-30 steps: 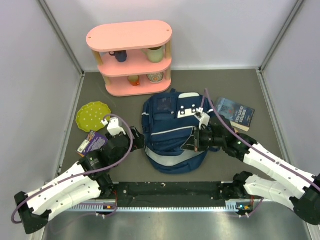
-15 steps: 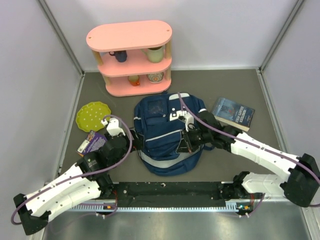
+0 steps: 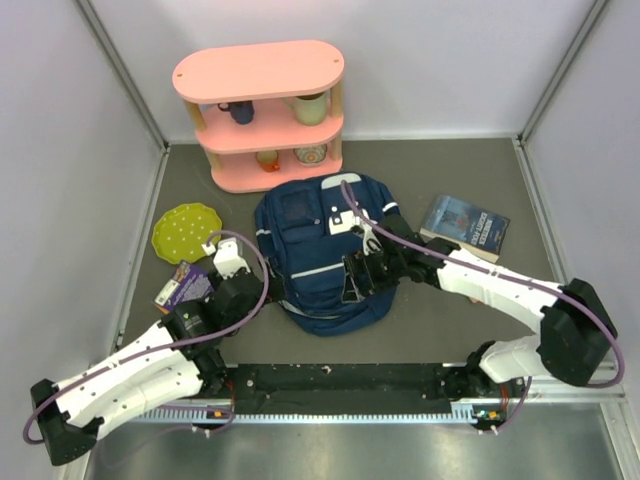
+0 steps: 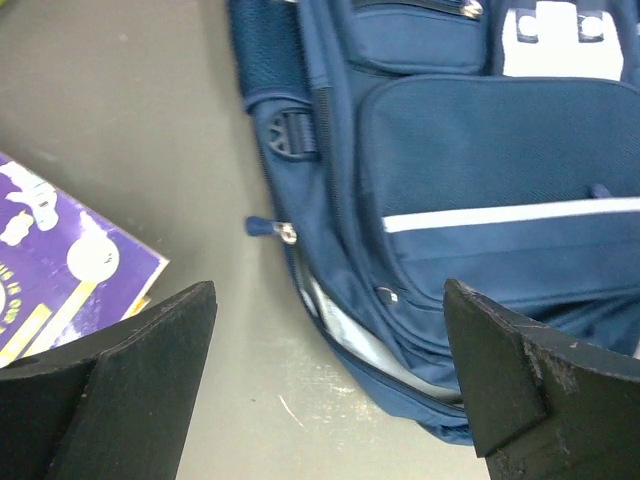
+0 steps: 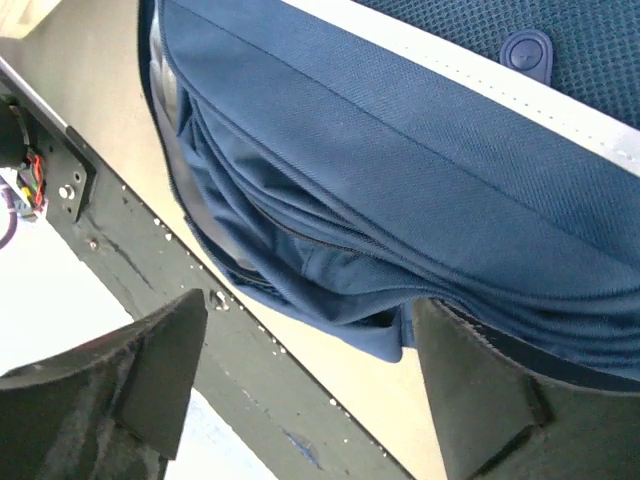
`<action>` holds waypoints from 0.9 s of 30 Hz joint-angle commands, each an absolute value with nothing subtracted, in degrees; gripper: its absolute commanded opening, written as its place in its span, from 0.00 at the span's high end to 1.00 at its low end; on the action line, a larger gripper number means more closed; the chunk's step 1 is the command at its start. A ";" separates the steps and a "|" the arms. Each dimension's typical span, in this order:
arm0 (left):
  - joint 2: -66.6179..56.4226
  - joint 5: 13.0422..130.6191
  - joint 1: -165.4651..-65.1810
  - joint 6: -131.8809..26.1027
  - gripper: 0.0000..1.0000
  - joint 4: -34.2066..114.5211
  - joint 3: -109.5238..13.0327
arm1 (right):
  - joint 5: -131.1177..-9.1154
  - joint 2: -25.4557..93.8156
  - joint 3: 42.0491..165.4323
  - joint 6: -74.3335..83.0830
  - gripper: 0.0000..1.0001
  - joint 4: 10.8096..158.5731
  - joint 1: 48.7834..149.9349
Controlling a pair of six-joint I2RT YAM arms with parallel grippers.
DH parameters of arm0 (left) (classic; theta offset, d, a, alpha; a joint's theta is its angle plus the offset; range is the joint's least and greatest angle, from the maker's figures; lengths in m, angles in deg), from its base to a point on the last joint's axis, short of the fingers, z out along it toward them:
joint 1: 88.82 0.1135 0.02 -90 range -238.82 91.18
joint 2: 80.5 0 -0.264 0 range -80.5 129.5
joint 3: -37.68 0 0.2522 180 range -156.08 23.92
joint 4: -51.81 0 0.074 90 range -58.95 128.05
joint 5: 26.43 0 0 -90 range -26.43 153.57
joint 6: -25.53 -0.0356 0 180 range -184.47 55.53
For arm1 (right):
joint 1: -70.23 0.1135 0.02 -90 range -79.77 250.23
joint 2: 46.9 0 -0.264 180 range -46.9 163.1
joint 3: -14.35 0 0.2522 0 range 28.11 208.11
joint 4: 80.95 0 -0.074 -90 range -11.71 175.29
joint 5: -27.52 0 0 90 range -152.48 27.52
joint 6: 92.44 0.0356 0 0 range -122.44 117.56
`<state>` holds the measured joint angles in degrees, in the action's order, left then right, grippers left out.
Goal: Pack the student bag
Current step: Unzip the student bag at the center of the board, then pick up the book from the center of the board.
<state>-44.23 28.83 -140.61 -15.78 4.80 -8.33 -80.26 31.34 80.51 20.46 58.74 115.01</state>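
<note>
The student bag (image 3: 305, 235), navy with a white stripe and a white buckle patch, lies flat in the middle of the table. My right gripper (image 3: 352, 283) hovers over the bag's near right part. In the right wrist view this gripper (image 5: 310, 305) is open, with a fold of the bag (image 5: 400, 150) lying against its right finger (image 5: 470, 380). My left gripper (image 3: 268, 290) sits at the bag's near left edge. It (image 4: 328, 290) is open and empty, framing the bag (image 4: 480, 160) and its part-open side zipper.
A purple book (image 3: 183, 286) (image 4: 60, 270) lies left of my left gripper, beside a green plate (image 3: 186, 232). A blue book (image 3: 465, 227) lies right of the bag. A pink shelf (image 3: 260, 115) with cups stands behind it. The black base rail (image 3: 340, 380) runs along the near edge.
The bag has slid left and toward the shelf along with my right gripper, whose jaws have since opened. The left arm has barely moved.
</note>
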 commanded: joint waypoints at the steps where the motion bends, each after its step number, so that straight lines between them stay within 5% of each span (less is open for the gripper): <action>1: -43.85 20.60 -140.77 -7.35 0.02 -1.92 -8.16 | -75.05 22.91 79.44 20.85 0.12 63.49 114.00; 9: -44.82 14.96 -137.70 -2.59 0.02 -6.51 -9.82 | -80.40 13.74 74.52 30.33 0.09 77.69 114.18; 18: -44.30 38.49 -106.17 -19.29 0.02 4.58 -9.12 | -83.92 22.96 79.78 33.07 0.09 82.91 114.27; 21: -41.49 38.44 -94.14 -18.86 0.02 0.28 -11.92 | -85.41 26.82 82.94 32.89 0.09 83.09 114.27; 27: -41.04 30.54 -90.67 -11.83 0.02 -9.93 -15.19 | -90.15 35.00 88.57 33.15 0.08 86.42 115.32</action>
